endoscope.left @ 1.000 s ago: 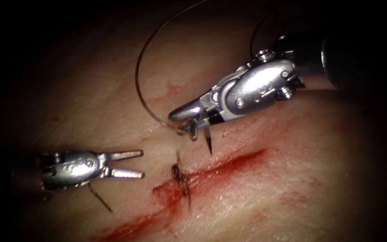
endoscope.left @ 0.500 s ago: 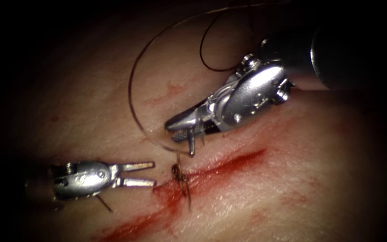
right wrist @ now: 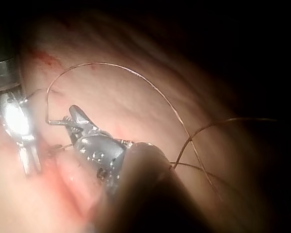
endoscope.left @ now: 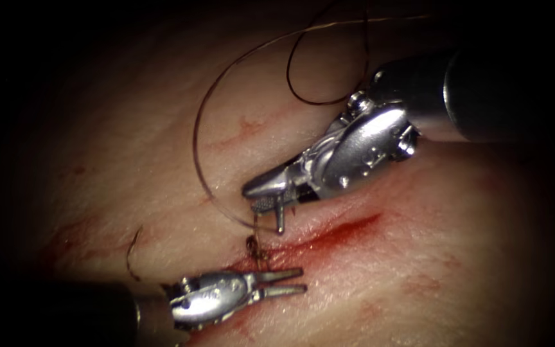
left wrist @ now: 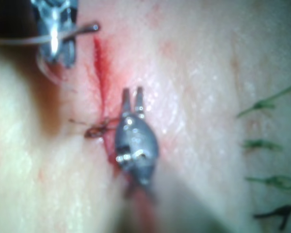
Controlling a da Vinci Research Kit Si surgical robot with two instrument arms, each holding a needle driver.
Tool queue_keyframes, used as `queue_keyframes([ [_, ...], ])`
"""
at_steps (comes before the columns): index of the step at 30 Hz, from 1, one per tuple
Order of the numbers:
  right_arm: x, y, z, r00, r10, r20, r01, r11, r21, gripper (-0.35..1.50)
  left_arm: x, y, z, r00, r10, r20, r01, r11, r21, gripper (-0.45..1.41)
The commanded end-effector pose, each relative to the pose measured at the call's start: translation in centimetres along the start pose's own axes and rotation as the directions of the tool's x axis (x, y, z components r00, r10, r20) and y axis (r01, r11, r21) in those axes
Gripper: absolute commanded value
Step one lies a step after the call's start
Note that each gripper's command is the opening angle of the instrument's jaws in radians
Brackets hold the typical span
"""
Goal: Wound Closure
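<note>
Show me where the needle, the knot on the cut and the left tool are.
needle [endoscope.left: 279, 217], endoscope view, on the end hanging below the right tool's jaws.
knot [endoscope.left: 252, 245], endoscope view, on the dark tangle of thread.
left tool [endoscope.left: 284, 283], endoscope view, between its open tips.

Overhead endoscope, close wrists; cut [endoscope.left: 329, 234] seemingly shared

The tissue [endoscope.left: 419, 257] carries everything here: across it runs the cut [endoscope.left: 329, 234] with red fluid [endoscope.left: 348, 228] along it, a knot of thread [endoscope.left: 255, 247] sits on the cut, and a short cut end of thread [endoscope.left: 133, 254] lies well to its left.
</note>
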Motion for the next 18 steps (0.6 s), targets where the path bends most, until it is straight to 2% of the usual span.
queue_keyframes([
  [1,-0.04,-0.03,0.04,1.0,-0.001,-0.003,0.001,1.0,0.002,-0.35,-0.1,0.04,0.1,1.0,-0.001,0.002,0.001,1.0,0.014,0.1],
  [8,-0.03,-0.04,0.02,1.0,-0.002,-0.005,0.002,1.0,0.003,-0.35,-0.2,-0.04,0.18,1.0,-0.013,-0.001,0.013,0.997,0.08,0.13],
  [14,-0.08,-0.08,0.03,1.0,-0.005,-0.002,0.005,1.0,0.004,-0.35,-0.4,-0.13,0.19,0.999,-0.033,-0.002,0.033,0.996,0.085,0.13],
  [18,-0.17,-0.11,0.02,1.0,-0.008,0.004,0.008,1.0,0.005,-0.35,-0.42,-0.11,0.22,1.0,-0.03,-0.001,0.031,0.997,0.07,0.13],
])
